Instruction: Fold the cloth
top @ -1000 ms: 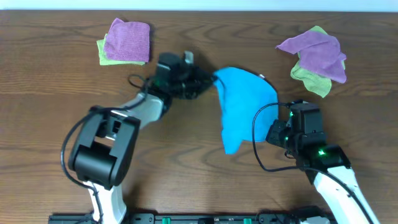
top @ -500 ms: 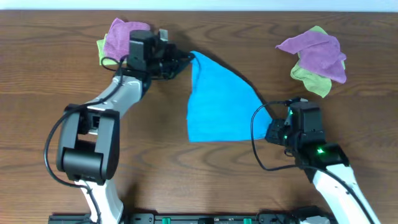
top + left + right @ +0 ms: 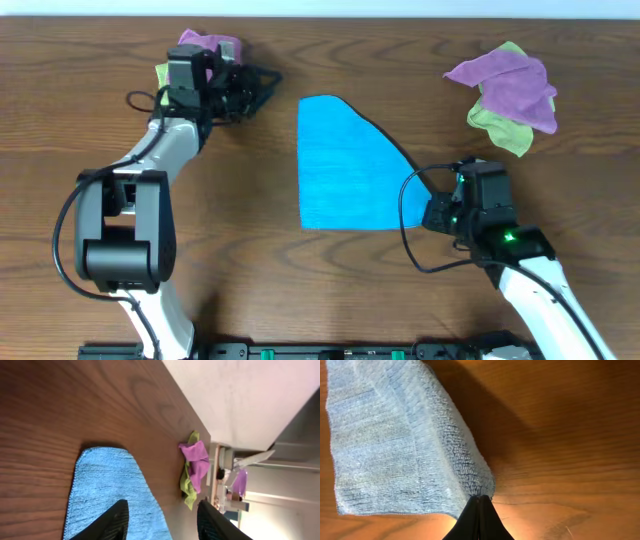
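- Right wrist view: the right end effector (image 3: 480, 502) has its fingers pressed together on one corner of the cloth (image 3: 395, 435), and the fabric rises in a ridge from that pinch.
- Overhead, the right end effector (image 3: 432, 214) sits at the cloth's lower right corner, low over the bench (image 3: 250, 290).
- The left end effector (image 3: 265, 85) hangs with its fingers spread and nothing between them, apart from the cloth's top left. In the left wrist view, both fingers (image 3: 107, 522) frame bare wood and the cloth's rounded end (image 3: 110, 495).
- The cloth (image 3: 345, 165) lies near the bench's middle, with its held corner raised. Its left and bottom edges are straight, and its right edge slopes in a curve from the top down to the held corner.
- Bare wood lies between the cloth and the left end effector, and also below the cloth between the two arms.
- A purple-and-green cloth pile (image 3: 505, 90) lies at the far right, well apart from the cloth. Another pile (image 3: 205, 45) sits at the far left, partly hidden behind the left arm.
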`<state>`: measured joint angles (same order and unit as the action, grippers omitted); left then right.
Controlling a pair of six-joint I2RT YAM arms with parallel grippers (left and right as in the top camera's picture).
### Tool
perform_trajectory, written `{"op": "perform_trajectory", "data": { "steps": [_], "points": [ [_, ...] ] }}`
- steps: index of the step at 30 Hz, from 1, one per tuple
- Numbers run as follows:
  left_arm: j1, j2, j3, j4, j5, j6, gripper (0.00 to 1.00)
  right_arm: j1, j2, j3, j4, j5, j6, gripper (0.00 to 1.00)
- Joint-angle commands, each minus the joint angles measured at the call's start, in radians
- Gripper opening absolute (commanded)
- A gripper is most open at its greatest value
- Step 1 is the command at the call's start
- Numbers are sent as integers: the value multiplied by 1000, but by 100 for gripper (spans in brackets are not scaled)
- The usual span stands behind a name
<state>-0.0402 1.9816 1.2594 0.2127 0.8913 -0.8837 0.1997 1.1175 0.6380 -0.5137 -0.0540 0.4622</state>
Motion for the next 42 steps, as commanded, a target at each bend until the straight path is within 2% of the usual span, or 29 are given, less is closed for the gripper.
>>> {"op": "perform_trajectory", "data": {
  "steps": [1, 2, 5, 9, 14, 18, 21, 26, 27, 31, 38, 42],
  "points": [
    [14, 0, 30, -9, 101, 41, 57, 11, 1, -4, 4, -6, -14, 1],
    [18, 0, 30, -27, 129, 52, 64, 11, 1, -4, 5, -6, -14, 1],
    [27, -2, 30, -124, 208, 121, 98, 11, 1, -4, 4, -6, -14, 1],
    [29, -2, 30, -416, 216, 321, 95, 11, 1, -4, 1, -7, -14, 1],
    [29, -2, 30, -802, 87, 584, 96, 11, 1, -4, -2, -6, -14, 1],
    [21, -2, 30, -974, -2, 690, 96, 11, 1, -4, 0, -6, -14, 1],
    [-1, -2, 29, -1048, -61, 731, 96, 11, 1, -4, 2, -6, -14, 1],
    [-86, -2, -8, -1033, -90, 728, 100, 11, 1, -4, 4, -7, -14, 1],
    [-101, -2, -19, -1022, -90, 721, 95, 11, 1, -4, 4, -7, -14, 1],
    [-148, -2, -95, -931, -76, 645, 95, 11, 1, -4, 0, -16, -7, 1],
    [-154, -2, -194, -848, -3, 613, 95, 11, 1, -4, -1, -26, -7, 1],
    [-175, -2, -244, -777, 28, 556, 95, 11, 1, -4, -1, -26, -7, 1]
  ]
}}
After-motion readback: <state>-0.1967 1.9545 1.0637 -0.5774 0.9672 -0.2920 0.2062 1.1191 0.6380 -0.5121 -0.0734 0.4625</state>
